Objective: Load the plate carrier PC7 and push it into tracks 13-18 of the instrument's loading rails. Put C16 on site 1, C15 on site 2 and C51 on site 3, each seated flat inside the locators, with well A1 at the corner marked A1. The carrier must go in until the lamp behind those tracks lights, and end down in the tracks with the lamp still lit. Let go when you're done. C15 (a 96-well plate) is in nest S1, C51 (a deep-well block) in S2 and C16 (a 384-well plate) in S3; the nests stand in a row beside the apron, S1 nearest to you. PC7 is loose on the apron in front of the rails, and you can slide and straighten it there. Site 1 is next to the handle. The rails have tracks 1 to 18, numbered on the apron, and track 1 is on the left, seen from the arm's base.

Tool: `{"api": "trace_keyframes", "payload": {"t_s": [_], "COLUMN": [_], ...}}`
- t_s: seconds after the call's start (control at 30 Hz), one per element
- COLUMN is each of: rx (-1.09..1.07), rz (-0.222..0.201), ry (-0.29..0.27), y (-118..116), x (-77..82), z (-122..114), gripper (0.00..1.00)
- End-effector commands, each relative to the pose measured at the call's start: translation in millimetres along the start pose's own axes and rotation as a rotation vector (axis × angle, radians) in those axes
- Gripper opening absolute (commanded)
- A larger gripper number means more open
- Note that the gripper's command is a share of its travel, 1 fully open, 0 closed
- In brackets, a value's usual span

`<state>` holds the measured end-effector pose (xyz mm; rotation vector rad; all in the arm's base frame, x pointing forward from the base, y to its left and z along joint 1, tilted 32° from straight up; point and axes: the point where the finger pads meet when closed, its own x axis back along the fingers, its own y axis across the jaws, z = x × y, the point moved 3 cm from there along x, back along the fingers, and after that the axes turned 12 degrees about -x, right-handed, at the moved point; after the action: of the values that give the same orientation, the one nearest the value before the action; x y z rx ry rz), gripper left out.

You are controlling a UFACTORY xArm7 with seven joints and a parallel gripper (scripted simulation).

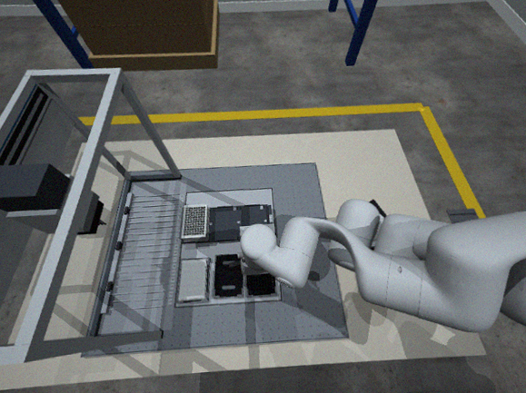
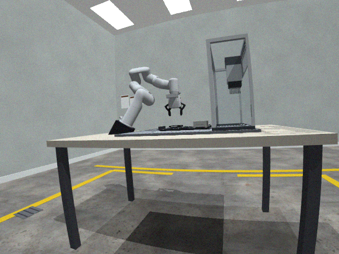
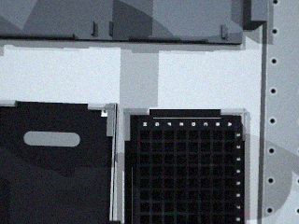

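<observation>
My gripper (image 2: 174, 110) is open and empty, well above the table; in the overhead view the arm's wrist (image 1: 257, 241) hides it. It hangs over nest S1, where the black 96-well plate C15 (image 3: 184, 173) lies; the plate also shows in the overhead view (image 1: 261, 283). Nest S2 (image 3: 51, 154) beside it is empty, with an oblong slot in its floor. The pale 384-well plate C16 (image 1: 192, 279) lies in nest S3. The dark carrier PC7 (image 1: 237, 222) lies on the apron, with the white deep-well block C51 (image 1: 194, 220) on its end nearest the rails. The carrier's other two sites are bare.
The loading rails (image 1: 140, 255) lie left of the carrier and nests, under the instrument's grey frame (image 1: 66, 205). A dark pipetting head (image 1: 22, 187) hangs inside the frame. The carrier's near edge (image 3: 121, 19) runs along the top of the wrist view.
</observation>
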<state>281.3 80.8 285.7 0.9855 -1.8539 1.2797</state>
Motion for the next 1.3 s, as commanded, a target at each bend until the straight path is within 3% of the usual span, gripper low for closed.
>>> {"api": "trace_keyframes", "payload": {"t_s": [0.0, 1.27], "rx": [0.001, 0.000], "rz": [0.002, 0.002], "ry": [-0.002, -0.001], "y": [-1, -1], "x": [-9.0, -62.6], "z": [-1, -1], "gripper": [1.00, 1.00]}}
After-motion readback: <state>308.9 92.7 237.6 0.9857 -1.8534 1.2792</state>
